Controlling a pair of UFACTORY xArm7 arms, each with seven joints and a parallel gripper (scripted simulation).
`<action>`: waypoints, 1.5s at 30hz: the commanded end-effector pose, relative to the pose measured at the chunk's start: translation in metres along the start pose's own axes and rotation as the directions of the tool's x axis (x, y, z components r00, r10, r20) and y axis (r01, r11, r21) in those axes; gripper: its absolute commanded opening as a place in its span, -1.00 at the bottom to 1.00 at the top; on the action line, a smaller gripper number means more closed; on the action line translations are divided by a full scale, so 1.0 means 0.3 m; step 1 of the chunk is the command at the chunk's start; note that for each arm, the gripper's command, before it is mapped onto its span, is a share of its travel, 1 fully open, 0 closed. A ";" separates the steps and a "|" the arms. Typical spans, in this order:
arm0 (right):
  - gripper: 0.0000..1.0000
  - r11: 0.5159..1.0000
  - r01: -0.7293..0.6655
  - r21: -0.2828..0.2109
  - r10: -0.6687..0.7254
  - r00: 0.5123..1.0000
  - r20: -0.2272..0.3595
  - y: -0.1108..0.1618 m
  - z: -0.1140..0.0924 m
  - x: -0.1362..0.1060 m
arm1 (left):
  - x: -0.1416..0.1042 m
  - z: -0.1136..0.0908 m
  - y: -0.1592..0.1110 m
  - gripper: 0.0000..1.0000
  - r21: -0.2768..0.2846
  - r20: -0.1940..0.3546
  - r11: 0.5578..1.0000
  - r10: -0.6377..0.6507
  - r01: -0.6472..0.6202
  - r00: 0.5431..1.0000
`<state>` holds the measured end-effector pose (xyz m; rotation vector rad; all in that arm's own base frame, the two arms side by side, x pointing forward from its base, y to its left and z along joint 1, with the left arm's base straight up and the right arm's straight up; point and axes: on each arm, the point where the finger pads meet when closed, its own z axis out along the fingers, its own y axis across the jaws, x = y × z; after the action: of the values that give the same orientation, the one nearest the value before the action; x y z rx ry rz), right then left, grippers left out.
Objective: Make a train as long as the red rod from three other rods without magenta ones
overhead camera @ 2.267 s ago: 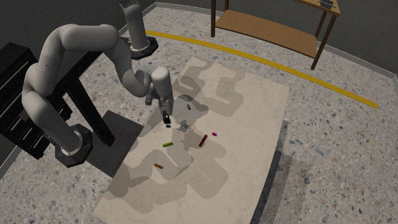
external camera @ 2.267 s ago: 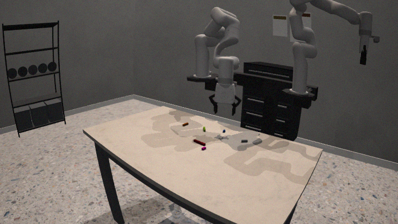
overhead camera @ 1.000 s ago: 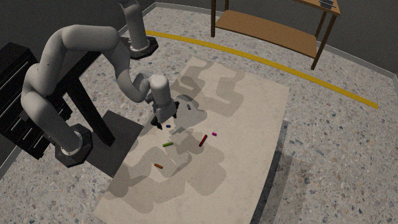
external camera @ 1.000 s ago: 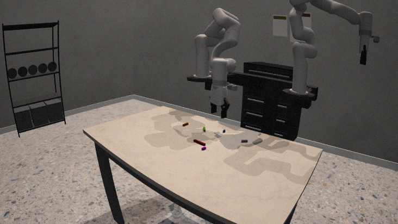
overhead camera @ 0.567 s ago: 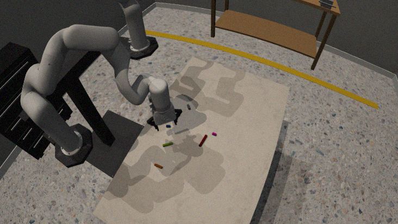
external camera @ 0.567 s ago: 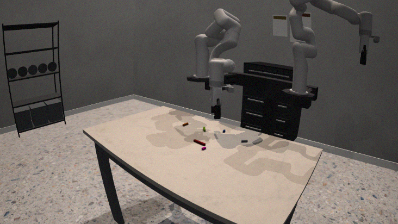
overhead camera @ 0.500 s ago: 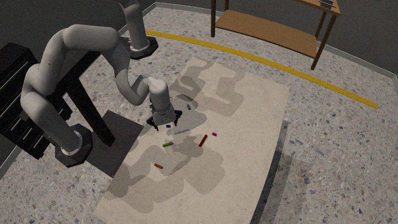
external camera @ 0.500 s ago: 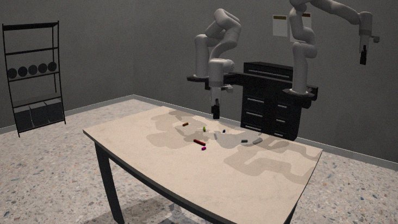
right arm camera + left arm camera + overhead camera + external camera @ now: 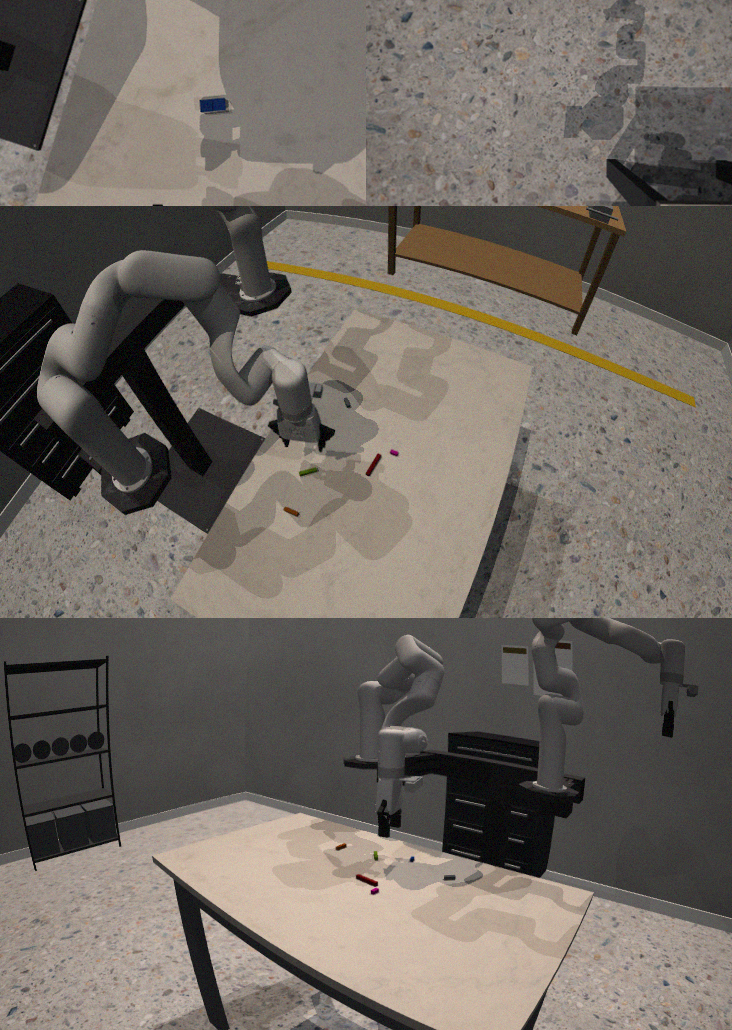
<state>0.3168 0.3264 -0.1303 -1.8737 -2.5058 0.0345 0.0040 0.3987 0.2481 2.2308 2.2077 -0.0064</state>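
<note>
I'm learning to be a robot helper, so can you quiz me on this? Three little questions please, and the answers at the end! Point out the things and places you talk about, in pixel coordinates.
1. Which rod lies closest to the red rod (image 9: 373, 464) (image 9: 366, 880)?
A) the orange rod
B) the magenta rod (image 9: 394, 452) (image 9: 374, 891)
C) the grey rod

2. True or false: the lime rod (image 9: 308, 471) (image 9: 375, 855) is standing up on one end.

3. Fill the gap: near the middle of the right wrist view, something coloured ____ shows.

Key: 1 B; 2 false; 3 blue

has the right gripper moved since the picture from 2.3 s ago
Yes: in the exterior view, the right gripper has shifted picture-left, from above the blue rod to left of it.
</note>
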 end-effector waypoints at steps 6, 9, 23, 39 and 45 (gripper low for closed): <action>1.00 0.947 -0.320 -0.005 0.320 0.947 0.005 0.008 0.002 -0.037 | 0.004 -0.006 0.000 1.00 -0.001 -0.005 1.000 0.000 0.000 1.000; 1.00 0.920 -0.392 -0.006 0.392 0.920 0.004 0.009 0.004 -0.046 | 0.004 -0.006 0.000 1.00 -0.001 -0.005 1.000 0.000 0.000 1.000; 1.00 0.680 -0.733 -0.011 0.733 0.680 -0.012 0.016 0.008 -0.095 | 0.004 -0.006 0.000 1.00 -0.001 -0.005 1.000 0.000 0.000 1.000; 1.00 0.424 -0.906 -0.008 0.905 0.424 -0.028 0.023 0.009 -0.129 | 0.004 -0.006 0.000 1.00 -0.001 -0.005 1.000 0.000 0.000 1.000; -0.48 0.424 -0.906 -0.008 0.905 0.424 -0.028 0.023 0.009 -0.129 | 0.004 -0.006 0.000 1.00 -0.001 -0.005 1.000 0.000 0.000 1.000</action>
<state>0.3329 0.2903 -0.1345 -2.9358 -1.1165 -0.0002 0.0040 0.3987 0.2481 2.2308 2.2077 -0.0064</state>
